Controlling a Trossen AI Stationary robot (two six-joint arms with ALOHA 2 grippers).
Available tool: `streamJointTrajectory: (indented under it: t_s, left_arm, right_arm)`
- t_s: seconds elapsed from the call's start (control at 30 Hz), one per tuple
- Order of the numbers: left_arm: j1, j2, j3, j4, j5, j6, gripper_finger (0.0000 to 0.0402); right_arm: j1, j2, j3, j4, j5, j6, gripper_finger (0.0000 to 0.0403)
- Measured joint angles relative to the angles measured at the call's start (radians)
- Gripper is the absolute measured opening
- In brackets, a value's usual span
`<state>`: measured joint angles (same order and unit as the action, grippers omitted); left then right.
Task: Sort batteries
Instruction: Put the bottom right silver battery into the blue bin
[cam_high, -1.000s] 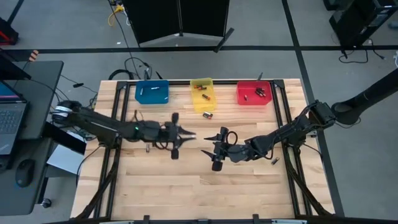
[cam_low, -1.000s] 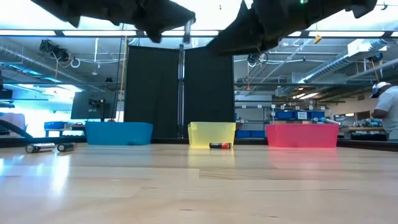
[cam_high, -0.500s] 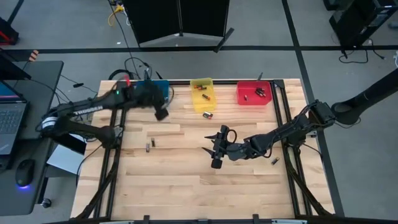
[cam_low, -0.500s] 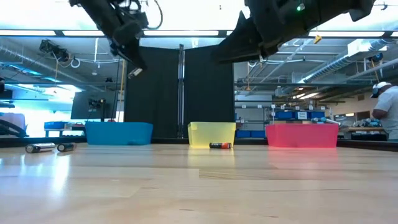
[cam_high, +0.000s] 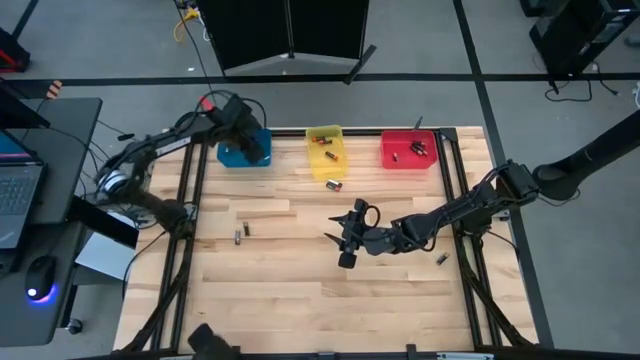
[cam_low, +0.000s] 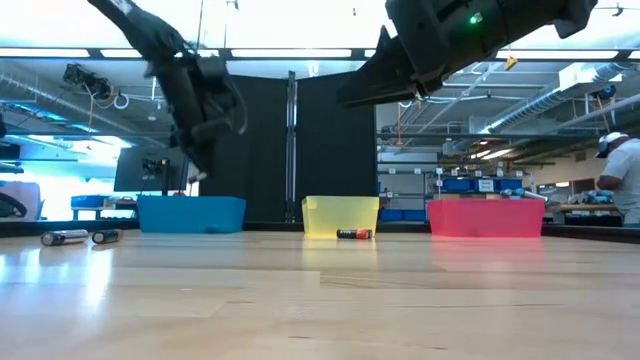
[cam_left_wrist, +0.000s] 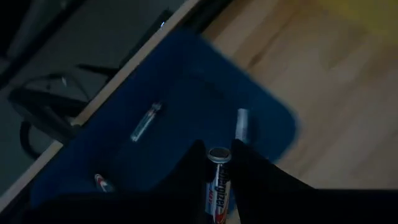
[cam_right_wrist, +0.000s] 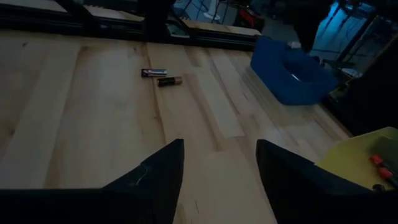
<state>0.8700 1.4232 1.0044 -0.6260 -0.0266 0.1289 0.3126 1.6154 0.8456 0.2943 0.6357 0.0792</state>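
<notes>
I had one battery (cam_left_wrist: 216, 186) pinched between the left gripper (cam_left_wrist: 214, 163) fingers, poised directly over the blue bin (cam_high: 243, 152) at the table's far left corner; I judged it ready to drop. That bin already held at least three cells, as the left wrist view showed. The yellow bin (cam_high: 324, 144) had a few cells with orange parts inside, and the red bin (cam_high: 408, 152) held a few dark ones, so I judged the sorting well past its start but not finished.

Left to do, as far as I could see: a pair of cells (cam_high: 240, 234) lying close together on the left part of the table (cam_high: 300, 290), two cells (cam_high: 334, 185) lying just in front of the yellow bin, outside it, and one small cell (cam_high: 439, 260) near the table's right edge beside the frame rail.

The right gripper (cam_high: 345, 243) hung above the middle of the table, its fingers apart with nothing between them. It had bare wood under it and open room on every side; the pair of loose cells lay well apart from it to the left. The cell by the right edge sat close to the black rail, so I judged a grasp there would be tighter. The three bins stood in a row along the far edge with gaps between them.
</notes>
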Motion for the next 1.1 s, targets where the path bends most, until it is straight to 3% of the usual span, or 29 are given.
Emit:
streamJointTrajectory:
  t_s: [0.3,0.63,1.1]
  left_arm:
    - [0.075,0.183,0.0,0.032,0.003,-0.023,0.0053]
    - [0.098,0.296,0.0,0.081,0.007,-0.03,0.0053]
    - [0.098,0.317,0.0,0.12,0.032,-0.086,0.0053]
  right_arm:
    - [0.0,0.0,0.0,0.0,0.0,0.0,0.0209]
    - [0.0,0.001,0.0,0.002,-0.001,0.008,0.0203]
    - [0.0,0.001,0.0,0.003,-0.002,0.008,0.02]
